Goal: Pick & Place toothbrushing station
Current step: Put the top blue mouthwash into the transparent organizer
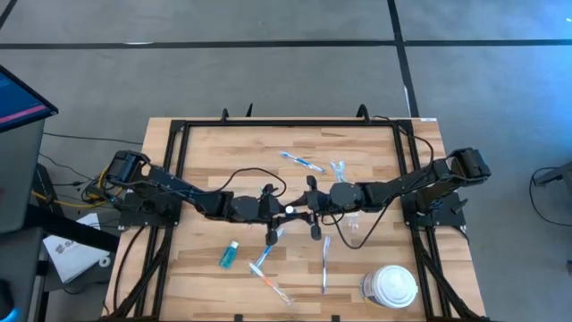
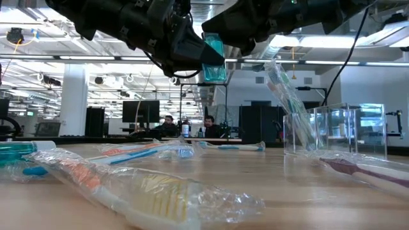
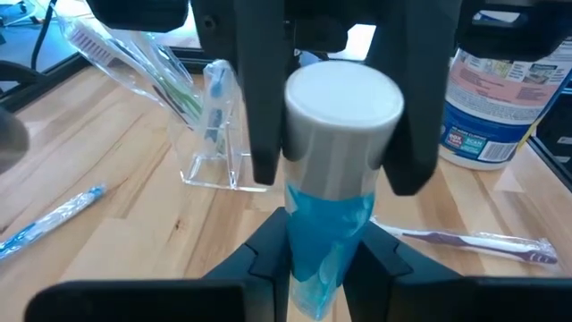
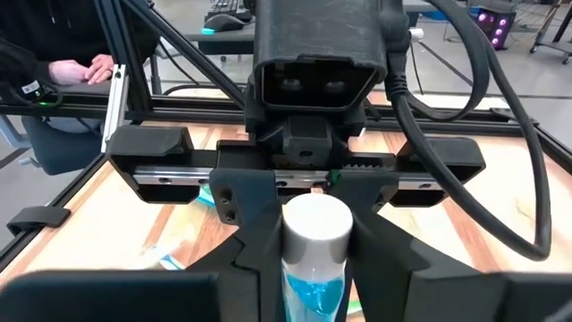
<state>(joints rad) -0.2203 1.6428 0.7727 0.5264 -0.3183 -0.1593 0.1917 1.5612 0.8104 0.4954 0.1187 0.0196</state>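
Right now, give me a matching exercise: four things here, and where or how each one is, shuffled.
1 blue tube
2 clear cup
3 white tub
4 purple toothbrush

a lying flat on the table
b in the air, left gripper shut on it, right gripper at its cap
c holding wrapped toothbrushes
d standing by a table corner

Pairs: 1-b, 2-c, 3-d, 4-a

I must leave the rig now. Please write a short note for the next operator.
Left gripper: shut on a teal tube, in the air over the middle of the table.
Right gripper: at the tube's cap end.
Cup: already holds some brushes.
To do: another tube and several wrapped brushes lie on the table.
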